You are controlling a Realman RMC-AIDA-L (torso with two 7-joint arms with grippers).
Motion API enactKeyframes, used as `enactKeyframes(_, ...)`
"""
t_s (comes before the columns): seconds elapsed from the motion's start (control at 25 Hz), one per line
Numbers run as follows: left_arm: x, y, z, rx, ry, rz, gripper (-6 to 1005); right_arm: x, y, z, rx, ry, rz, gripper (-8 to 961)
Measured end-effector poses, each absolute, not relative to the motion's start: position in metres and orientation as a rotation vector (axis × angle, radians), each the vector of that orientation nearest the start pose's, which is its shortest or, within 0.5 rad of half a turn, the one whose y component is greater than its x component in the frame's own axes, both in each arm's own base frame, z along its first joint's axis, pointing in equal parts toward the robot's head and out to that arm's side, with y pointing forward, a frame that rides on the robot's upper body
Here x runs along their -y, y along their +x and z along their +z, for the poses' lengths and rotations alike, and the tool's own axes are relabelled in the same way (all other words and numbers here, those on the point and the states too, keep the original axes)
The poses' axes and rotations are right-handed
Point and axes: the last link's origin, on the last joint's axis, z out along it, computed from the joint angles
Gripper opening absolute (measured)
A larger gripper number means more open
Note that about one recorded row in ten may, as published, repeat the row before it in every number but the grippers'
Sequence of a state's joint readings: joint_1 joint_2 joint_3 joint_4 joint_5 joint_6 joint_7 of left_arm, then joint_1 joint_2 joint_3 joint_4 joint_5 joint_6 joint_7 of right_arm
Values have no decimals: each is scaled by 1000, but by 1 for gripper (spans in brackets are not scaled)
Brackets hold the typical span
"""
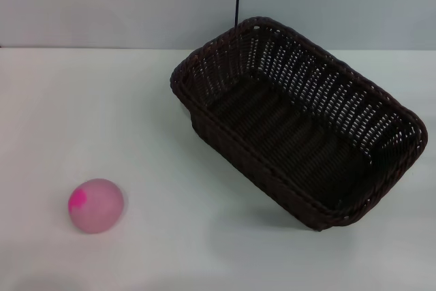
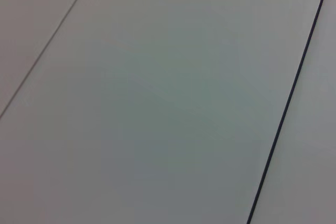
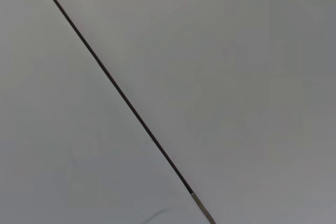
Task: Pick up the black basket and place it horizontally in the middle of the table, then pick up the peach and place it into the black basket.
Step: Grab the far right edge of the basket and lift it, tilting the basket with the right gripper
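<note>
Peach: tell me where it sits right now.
In the head view the peach lies on the table at the near left, well apart from the basket, which sits skewed on the right. Neither wrist view shows it.
</note>
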State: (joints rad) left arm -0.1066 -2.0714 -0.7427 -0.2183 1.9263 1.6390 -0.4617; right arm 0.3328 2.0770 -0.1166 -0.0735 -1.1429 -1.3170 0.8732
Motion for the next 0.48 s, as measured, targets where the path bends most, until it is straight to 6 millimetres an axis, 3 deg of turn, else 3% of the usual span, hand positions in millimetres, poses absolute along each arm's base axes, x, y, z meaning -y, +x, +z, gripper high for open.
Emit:
enactKeyframes(0.04,-203,-378,49,642,-1026,-1052,195,-279,395,52,-967,-1145,1111,331)
enactKeyframes(0.24,-204,-378,48,644,-1032,-1052,425,-280,394,53,-966,-1149,1114,333)
enactKeyframes(0.48,-207,-378,47,657,-1038,-1048,598,-281,387,53,-929,-1291,1098,335)
